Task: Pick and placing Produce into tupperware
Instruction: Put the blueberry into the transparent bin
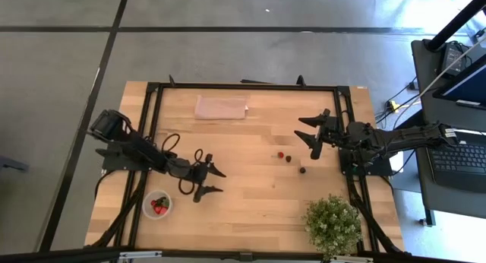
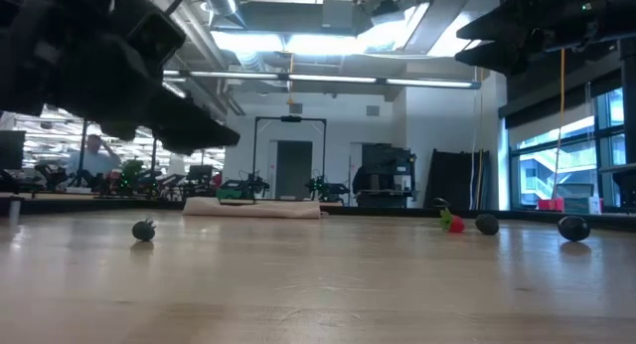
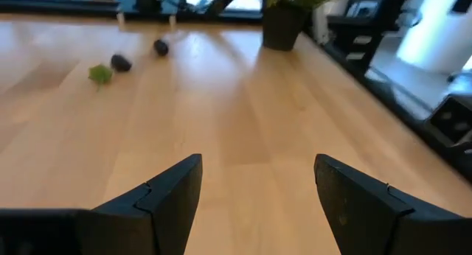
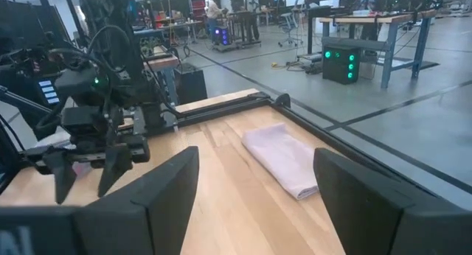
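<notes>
The tupperware (image 1: 157, 205) is a small round clear tub near the table's near-left corner, with red strawberries and green tops inside. My left gripper (image 1: 213, 181) hovers open just right of it, above a dark berry. A red strawberry (image 1: 279, 153) and two dark berries (image 1: 288, 157) (image 1: 302, 170) lie right of centre; the left wrist view shows the strawberry (image 3: 100, 74) and both berries (image 3: 120, 63) (image 3: 161, 46). In the low view the dark berry (image 2: 144, 230) under my left gripper lies to the left. My right gripper (image 1: 313, 134) is open, raised beside the loose fruit (image 4: 254, 203).
A folded pinkish-tan cloth (image 1: 222, 107) lies near the far edge. A bushy potted plant (image 1: 332, 223) stands at the near-right corner. A black frame (image 1: 243, 87) borders the table. Bare wood stretches between the two grippers.
</notes>
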Tool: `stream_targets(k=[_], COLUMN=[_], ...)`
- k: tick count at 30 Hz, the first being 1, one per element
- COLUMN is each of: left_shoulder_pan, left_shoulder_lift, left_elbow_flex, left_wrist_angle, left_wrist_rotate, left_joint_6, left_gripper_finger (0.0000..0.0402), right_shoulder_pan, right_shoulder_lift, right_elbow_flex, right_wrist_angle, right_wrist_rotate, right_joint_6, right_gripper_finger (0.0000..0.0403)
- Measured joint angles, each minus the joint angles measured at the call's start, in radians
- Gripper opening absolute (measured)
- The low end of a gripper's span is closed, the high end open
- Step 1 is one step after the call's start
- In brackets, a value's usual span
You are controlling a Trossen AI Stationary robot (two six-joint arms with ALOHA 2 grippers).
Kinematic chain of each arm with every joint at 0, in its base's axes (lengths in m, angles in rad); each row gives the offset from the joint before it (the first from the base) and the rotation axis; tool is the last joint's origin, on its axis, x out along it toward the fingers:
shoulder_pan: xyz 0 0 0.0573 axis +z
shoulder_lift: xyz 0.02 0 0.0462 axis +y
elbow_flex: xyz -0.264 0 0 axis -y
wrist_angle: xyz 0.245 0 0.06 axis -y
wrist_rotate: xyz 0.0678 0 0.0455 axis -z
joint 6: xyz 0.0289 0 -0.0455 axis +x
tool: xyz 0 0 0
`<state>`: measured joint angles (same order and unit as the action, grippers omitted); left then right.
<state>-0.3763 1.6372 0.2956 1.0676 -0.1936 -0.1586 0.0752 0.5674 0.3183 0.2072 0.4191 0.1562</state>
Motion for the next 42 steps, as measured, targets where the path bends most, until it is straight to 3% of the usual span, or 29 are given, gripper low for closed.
stream_targets(k=[19, 30, 42], left_shoulder_pan=[-0.066, -0.137, -0.139], left_shoulder_lift=[0.202, 0.207, 0.204], left_elbow_flex=[-0.007, -0.069, -0.067], left_wrist_angle=[0.006, 0.025, -0.037], left_wrist_rotate=[-0.083, -0.192, -0.189], left_joint_6=[-0.099, -0.198, -0.201], left_gripper_finger=[0.0254, 0.0246, 0.0213], right_shoulder_pan=[0.000, 0.000, 0.000], right_shoulder_lift=[0.000, 0.000, 0.000], right_elbow_flex=[0.000, 0.000, 0.000], right_wrist_angle=[-0.002, -0.003, -0.003], right_wrist_rotate=[0.000, 0.000, 0.000], right_joint_6=[0.000, 0.000, 0.000], right_gripper_finger=[0.0269, 0.0269, 0.0269])
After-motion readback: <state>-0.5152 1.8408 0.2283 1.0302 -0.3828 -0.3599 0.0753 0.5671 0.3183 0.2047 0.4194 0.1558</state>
